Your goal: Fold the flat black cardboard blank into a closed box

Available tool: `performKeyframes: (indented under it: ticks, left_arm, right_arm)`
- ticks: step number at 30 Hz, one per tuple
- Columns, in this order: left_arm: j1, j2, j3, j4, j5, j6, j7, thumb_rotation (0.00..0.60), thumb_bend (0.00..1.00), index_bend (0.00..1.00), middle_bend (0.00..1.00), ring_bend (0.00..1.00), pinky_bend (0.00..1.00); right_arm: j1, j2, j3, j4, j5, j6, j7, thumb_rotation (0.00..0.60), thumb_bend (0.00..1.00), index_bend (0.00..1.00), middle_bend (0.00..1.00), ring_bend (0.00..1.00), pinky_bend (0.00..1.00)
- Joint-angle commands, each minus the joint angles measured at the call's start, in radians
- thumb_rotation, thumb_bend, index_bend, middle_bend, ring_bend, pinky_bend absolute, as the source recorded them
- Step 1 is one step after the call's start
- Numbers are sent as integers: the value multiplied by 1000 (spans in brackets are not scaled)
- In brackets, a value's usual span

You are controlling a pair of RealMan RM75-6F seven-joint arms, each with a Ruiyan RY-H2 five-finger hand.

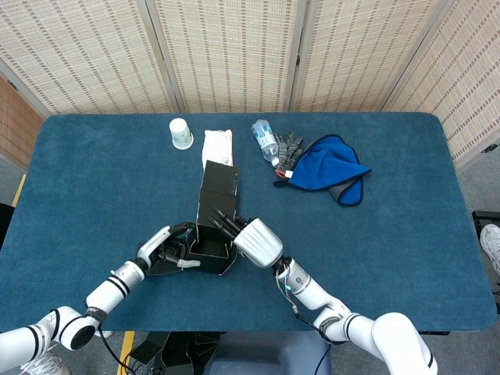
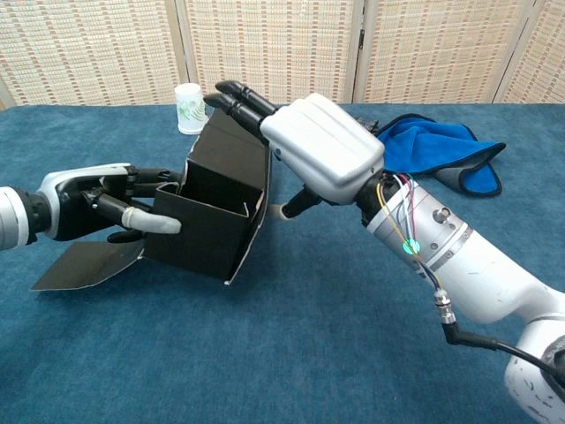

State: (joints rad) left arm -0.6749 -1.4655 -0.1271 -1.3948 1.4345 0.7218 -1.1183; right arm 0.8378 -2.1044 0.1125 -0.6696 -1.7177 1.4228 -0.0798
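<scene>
The black cardboard box (image 1: 209, 234) (image 2: 205, 228) is partly folded and open at the top, near the table's front edge. Its long lid panel (image 1: 219, 181) stretches away toward the far side. One loose flap (image 2: 85, 262) lies flat on the table at the left. My left hand (image 1: 169, 250) (image 2: 95, 205) grips the box's left wall, thumb across the front face. My right hand (image 1: 253, 240) (image 2: 311, 150) has straight fingers reaching over the lid panel, with only the thumb by the right side panel (image 2: 256, 196), which stands up against the box.
A white paper cup (image 1: 180, 133) (image 2: 191, 108), a white packet (image 1: 218, 147), a plastic bottle (image 1: 266, 141), dark gloves (image 1: 291, 147) and a blue cloth (image 1: 328, 168) (image 2: 441, 146) lie along the far side. Woven screens stand behind the blue table (image 1: 406, 234).
</scene>
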Motion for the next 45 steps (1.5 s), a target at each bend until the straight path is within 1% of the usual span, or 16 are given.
performKeyframes:
  ticks: [1,8,14,24,30,34,36,38,45]
  left_arm:
    - [-1,-20,15,26,12,11,7,600,104,254,263,666,881]
    - [-1,-62,49,103,47,44,40,600,103,253,256,664,881]
    - [3,-67,66,143,55,63,30,600,103,246,241,661,880]
    - [10,-60,91,161,59,73,-7,600,103,236,219,649,877]
    - [8,-58,108,169,71,78,-16,600,103,233,211,649,877]
    - [5,-60,115,173,75,78,-26,600,103,231,207,648,877]
    - [5,-60,118,173,77,80,-31,600,103,230,205,648,877]
    - [4,-59,122,174,79,81,-31,600,103,228,203,648,877]
    - [5,-58,129,169,76,85,-37,600,103,226,201,648,877]
  right_arm:
    - [8,-5,-13,19,-5,-15,10,600,0,0,0,545,971]
    - [20,-32,-45,67,-14,-54,30,600,0,0,0,546,972]
    - [31,-53,-50,94,-14,-59,43,600,0,0,0,546,971]
    - [56,-86,-53,145,-21,-36,63,600,0,0,0,541,972]
    - [65,-92,-57,163,-23,-21,82,600,0,0,0,508,968]
    - [72,-91,-53,156,-16,-31,80,600,0,0,0,496,957]
    - [75,-85,-53,145,-11,-47,68,600,0,0,0,483,906]
    - [77,-77,-48,124,-5,-52,63,600,0,0,0,476,880]
    - [97,-46,-38,56,-1,-71,17,600,0,0,0,476,878]
